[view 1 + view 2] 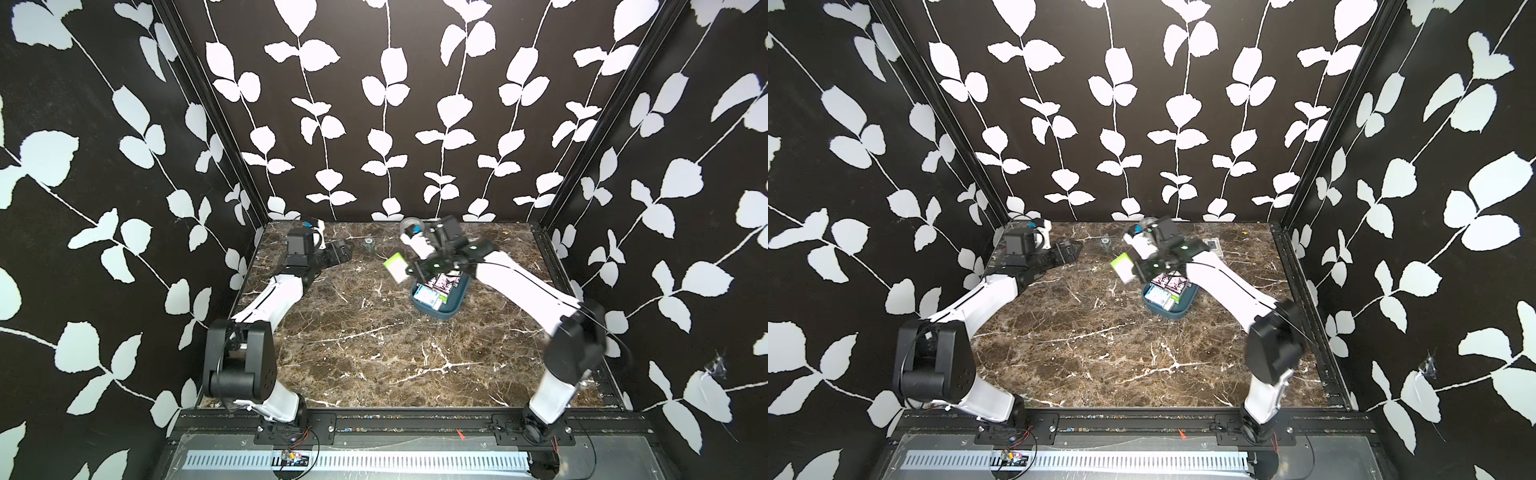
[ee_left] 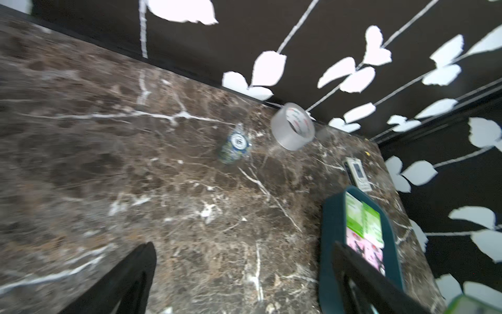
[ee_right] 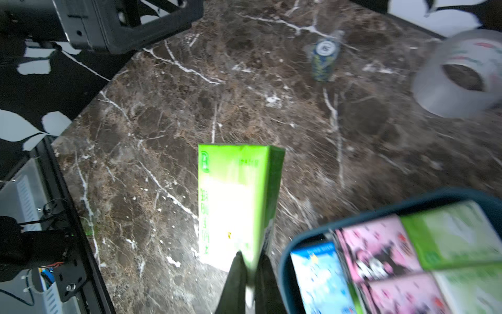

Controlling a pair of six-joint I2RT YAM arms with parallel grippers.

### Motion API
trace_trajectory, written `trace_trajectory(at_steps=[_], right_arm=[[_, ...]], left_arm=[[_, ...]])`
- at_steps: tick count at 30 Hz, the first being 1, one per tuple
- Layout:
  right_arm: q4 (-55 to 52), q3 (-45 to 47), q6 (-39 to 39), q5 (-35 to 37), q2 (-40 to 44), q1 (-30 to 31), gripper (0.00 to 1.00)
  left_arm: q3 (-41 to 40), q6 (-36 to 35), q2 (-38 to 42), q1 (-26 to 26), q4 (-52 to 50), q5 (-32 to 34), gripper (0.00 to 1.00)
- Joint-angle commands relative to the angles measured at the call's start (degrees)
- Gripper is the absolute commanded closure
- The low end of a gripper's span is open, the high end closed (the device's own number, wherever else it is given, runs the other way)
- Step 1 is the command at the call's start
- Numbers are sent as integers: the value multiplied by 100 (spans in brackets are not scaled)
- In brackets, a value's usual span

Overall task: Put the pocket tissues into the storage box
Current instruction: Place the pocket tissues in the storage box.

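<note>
Looking at your right gripper, op, you've got the jaws clamped down on the near short end of a white-and-lime-green pack. Its long axis runs straight out in line with the fingers, green-banded end farthest out. — A

Yep. In both top views that pack hangs above the marble just off the 9 o'clock side of the storage box. The green end is aimed roughly at 10–11 o'clock, away from the box. It's outside the rim, not over it. — B

The box sits around 1 o'clock on your table. The other packs in there are blue-white, pink-black and green, lying flat and tight together. Your right arm covers its far end from above, so I can't tell if a gap is left. — A

For room, you've got open marble from 6 round to 9 o'clock. The clutter hugs the back edge: tape roll at 12, a small can just to its 9 o'clock side, and a white gadget beyond the box toward 1. Your left gripper is over at 10–11 o'clock, jaws spread wide with nothing between them, well apart from the box. — B
</note>
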State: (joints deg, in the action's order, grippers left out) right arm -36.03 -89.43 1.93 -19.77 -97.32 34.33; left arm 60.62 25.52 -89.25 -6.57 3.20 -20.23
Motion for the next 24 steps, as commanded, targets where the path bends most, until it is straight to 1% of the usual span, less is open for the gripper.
trace_trajectory(at_steps=[1,5,9,17,18,21,24], right_arm=[[-779,552,-468,890,449,-191,100],[-1209,916,-764,1362,781,-423,100],[-1336,1169,-961,1507,837,-648,100],[-1297,1252,-1255,1635,602,-749,100],[-1263,1253,-1312,1620,424,-752,100],[-1190,1252,-1494,1495,284,-750,100],[-1393,1105,-1658,1505,75,-751,100]], left_arm=[[178,71,-68,-64,312,-125,1],[225,87,-148,-115,365,-130,1],[266,67,-161,-125,330,-137,1],[296,-40,-171,-125,236,-104,1],[286,-40,-166,-125,238,-97,1],[262,-73,-162,-125,220,-87,1],[239,-151,-116,-120,159,-53,1]])
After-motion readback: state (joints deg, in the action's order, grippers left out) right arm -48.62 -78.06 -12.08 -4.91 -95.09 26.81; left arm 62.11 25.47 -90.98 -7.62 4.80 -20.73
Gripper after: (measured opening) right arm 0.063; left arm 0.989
